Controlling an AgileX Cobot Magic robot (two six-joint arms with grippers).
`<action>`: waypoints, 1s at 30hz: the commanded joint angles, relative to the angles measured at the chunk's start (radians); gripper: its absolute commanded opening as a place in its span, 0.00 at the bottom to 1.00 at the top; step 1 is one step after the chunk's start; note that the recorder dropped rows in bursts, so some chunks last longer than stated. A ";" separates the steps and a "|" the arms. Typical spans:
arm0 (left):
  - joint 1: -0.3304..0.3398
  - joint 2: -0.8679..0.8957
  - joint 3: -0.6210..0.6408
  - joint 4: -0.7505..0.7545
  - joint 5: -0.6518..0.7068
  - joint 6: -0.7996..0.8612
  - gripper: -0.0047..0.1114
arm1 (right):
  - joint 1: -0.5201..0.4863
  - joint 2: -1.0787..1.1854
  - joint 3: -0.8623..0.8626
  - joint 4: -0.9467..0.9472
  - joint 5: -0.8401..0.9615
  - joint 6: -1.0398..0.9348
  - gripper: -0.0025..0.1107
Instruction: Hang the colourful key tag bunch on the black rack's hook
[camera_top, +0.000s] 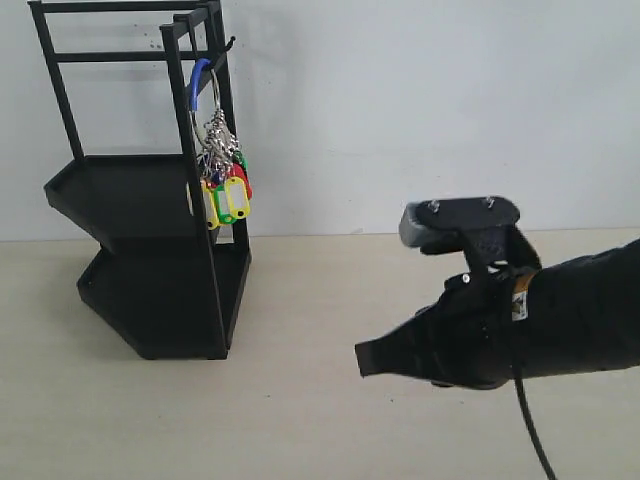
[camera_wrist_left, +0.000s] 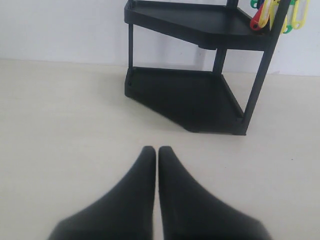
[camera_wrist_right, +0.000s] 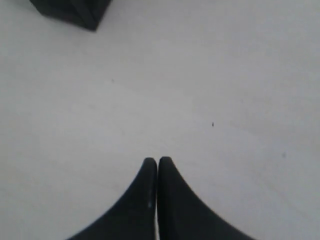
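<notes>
The colourful key tag bunch (camera_top: 225, 185) hangs free at the front corner of the black rack (camera_top: 130, 190). Its blue-sleeved loop (camera_top: 200, 85) runs up to the hook (camera_top: 228, 45) on the top frame, and the tags dangle beside the upper tray, well above the counter (camera_top: 300, 430). I judge the hanging done: nothing of mine touches the bunch, and the hook alone appears to carry its weight, though the point where ring meets hook is too small for me to be certain. What is left, at most, is to bring my arms home. My right arm (camera_top: 560, 320) hovers low over the counter, well apart from the rack, its jaws pressed together with nothing between them. My left jaws are likewise closed and empty. The exterior view alone shows the hook and loop, and it does not show my left arm at all. The left wrist view gives me the rack's two trays (camera_wrist_left: 190, 100) from low down and only the bottom of the tags (camera_wrist_left: 272, 12) at its edge. The right wrist view offers bare counter (camera_wrist_right: 200, 100) and a dark corner of the rack's base (camera_wrist_right: 70, 12).
</notes>
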 joint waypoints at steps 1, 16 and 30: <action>-0.001 -0.002 -0.001 0.005 -0.008 0.003 0.08 | -0.001 -0.121 0.094 -0.001 -0.140 0.007 0.02; -0.001 -0.002 -0.001 0.005 -0.008 0.003 0.08 | -0.113 -0.623 0.618 -0.001 -0.545 -0.006 0.02; -0.001 -0.002 -0.001 0.005 -0.008 0.003 0.08 | -0.191 -0.997 0.771 -0.001 -0.543 -0.005 0.02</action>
